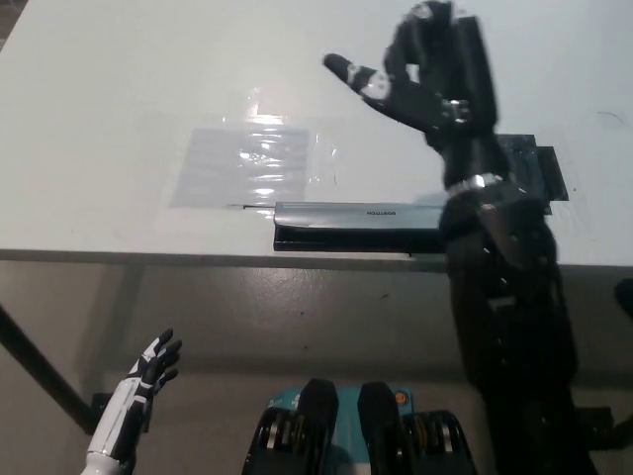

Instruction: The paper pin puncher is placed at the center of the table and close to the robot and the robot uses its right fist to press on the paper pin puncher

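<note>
1. The paper pin puncher lies flat on the white table, long side parallel to the table's near edge and just behind that edge, about midway across the width in view.
2. It has a silver-grey top bar over a black base; its right end is hidden behind the robot's black right arm.
3. The right hand is raised above the table, beyond the puncher and over its right half, not touching it.
4. That hand is closed: its fingers are curled in and only the thumb sticks out to the left; the hand holds nothing and reads as shut.
5. The right arm rises from the bottom right, crosses the table's near edge and passes over the puncher's right end.
6. A clear plastic sheet lies flat on the table just behind the puncher's left end, with glare on it; its near edge comes close to the puncher's top bar.
7. A dark square patch sits on the table behind the puncher's right end, mostly covered by the right arm.
8. The left hand hangs well in front of the puncher, below the table's edge at the lower left, fingers spread and empty.
</note>
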Controlling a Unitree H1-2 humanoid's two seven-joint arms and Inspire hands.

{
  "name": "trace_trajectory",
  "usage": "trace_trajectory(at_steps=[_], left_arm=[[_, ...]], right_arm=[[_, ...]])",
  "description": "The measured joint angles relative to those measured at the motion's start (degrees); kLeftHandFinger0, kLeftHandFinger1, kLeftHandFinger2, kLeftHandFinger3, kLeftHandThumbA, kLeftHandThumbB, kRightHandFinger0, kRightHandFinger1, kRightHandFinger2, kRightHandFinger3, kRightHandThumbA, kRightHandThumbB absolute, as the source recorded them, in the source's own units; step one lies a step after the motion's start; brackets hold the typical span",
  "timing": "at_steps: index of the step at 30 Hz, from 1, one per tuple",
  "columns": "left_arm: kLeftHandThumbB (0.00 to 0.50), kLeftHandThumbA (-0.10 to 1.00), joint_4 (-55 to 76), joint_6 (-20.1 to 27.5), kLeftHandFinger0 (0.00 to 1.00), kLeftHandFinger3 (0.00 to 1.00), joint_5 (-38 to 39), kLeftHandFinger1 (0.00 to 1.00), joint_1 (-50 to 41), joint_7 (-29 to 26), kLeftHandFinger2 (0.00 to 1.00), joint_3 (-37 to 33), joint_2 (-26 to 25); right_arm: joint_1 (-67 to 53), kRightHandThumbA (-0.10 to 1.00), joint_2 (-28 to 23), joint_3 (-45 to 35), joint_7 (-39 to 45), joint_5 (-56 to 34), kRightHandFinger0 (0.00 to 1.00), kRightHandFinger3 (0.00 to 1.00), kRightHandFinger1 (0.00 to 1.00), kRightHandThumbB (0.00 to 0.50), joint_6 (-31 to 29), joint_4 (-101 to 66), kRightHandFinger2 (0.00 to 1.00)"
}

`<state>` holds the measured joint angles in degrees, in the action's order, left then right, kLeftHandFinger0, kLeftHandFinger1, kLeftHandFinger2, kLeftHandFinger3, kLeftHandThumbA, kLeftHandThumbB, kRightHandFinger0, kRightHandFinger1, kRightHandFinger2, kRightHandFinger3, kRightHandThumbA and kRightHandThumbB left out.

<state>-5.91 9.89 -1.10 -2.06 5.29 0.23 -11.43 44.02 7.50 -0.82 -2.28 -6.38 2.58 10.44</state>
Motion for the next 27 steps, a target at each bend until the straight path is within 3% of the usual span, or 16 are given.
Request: trace_trajectory(at_steps=[5,9,10,15,17,22,25,27], left_arm=[[0.21,1.0,0.1,0.0,1.0,1.0,0.0,1.0,0.4,0.0,1.0,0.0,0.0],[0.209,1.0,0.2,0.1,1.0,1.0,0.0,1.0,0.4,0.0,1.0,0.0,0.0],[0.201,1.0,0.3,0.1,1.0,1.0,0.0,1.0,0.4,0.0,1.0,0.0,0.0],[0.205,1.0,0.7,0.1,1.0,1.0,0.0,1.0,0.4,0.0,1.0,0.0,-0.1],[0.206,1.0,0.7,0.1,1.0,1.0,0.0,1.0,0.4,0.0,1.0,0.0,-0.2],[0.202,1.0,0.7,0.1,1.0,1.0,0.0,1.0,0.5,0.0,1.0,0.0,-0.2],[0.204,1.0,0.8,0.0,1.0,1.0,0.0,1.0,0.6,0.0,1.0,0.0,-0.2],[0.208,1.0,1.0,0.0,1.0,1.0,0.0,1.0,0.6,0.0,1.0,0.0,-0.2]], right_arm=[[2.4,1.0,0.6,-0.6,-0.5,0.0,0.0,0.0,0.0,0.169,-1.1,9.6,0.01],[2.5,1.0,1.7,-0.8,-1.6,0.6,0.0,0.02,0.0,0.19,-2.3,15.7,0.15],[2.5,1.0,1.9,-0.8,-1.8,0.8,0.0,0.06,0.04,0.185,-2.5,16.8,0.23],[2.3,1.0,2.3,-1.3,-2.4,0.9,0.0,0.26,0.11,0.177,-4.6,21.7,0.35],[2.1,1.0,2.3,-1.5,-2.5,0.9,0.0,0.32,0.14,0.195,-5.4,23.3,0.39],[-0.1,1.0,2.3,-1.6,-2.7,1.0,0.0,0.21,0.08,0.181,-8.9,27.7,0.27],[-0.8,1.0,2.3,-1.6,-2.7,1.2,0.01,0.23,0.14,0.198,-10.5,30.4,0.35],[-1.0,1.0,2.3,-1.6,-2.8,1.3,0.0,0.22,0.12,0.183,-12.1,33.0,0.35]])
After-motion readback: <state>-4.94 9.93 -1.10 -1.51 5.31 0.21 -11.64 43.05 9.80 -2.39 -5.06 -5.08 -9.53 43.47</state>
